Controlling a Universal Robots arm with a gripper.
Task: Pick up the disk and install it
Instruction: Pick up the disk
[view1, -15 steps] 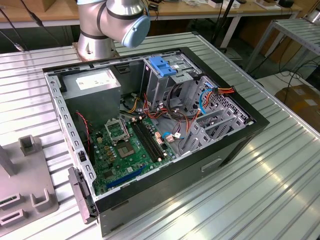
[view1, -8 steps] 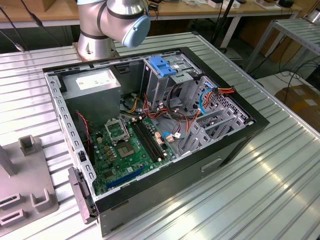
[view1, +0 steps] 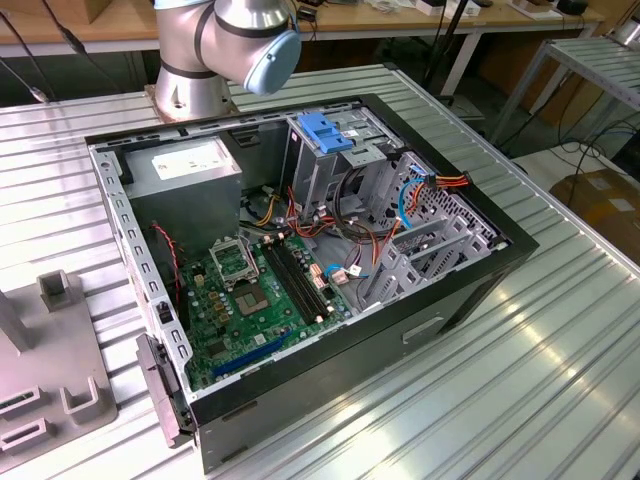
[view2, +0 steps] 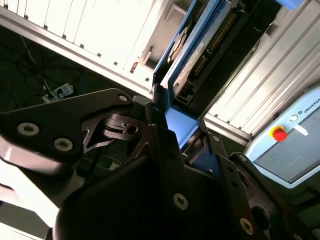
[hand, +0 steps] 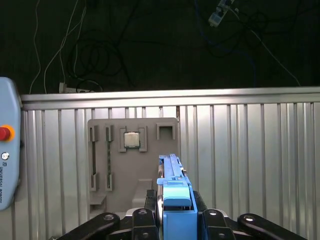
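In both wrist views my gripper (hand: 175, 216) is shut on the disk (hand: 171, 172), with the black fingers (hand: 215, 220) flanking it on either side. The disk is seen edge-on there, with a blue plastic rail along its edge. In the second wrist view the disk (view2: 200, 52) juts out from the gripper (view2: 167, 125), showing its blue rail and a row of connector pins. It hangs above the ribbed metal table (hand: 250, 150), beside a grey fixture plate (hand: 100, 195).
The open computer case (view1: 470, 280) lies on the table with its motherboard (view1: 260, 290), power supply box (view1: 190, 165) and blue-topped drive cage (view1: 325, 130). The arm's base (view1: 225, 45) stands behind it. A processor chip (hand: 132, 139) sits in the fixture plate. A pendant (view2: 290, 145) lies close by.
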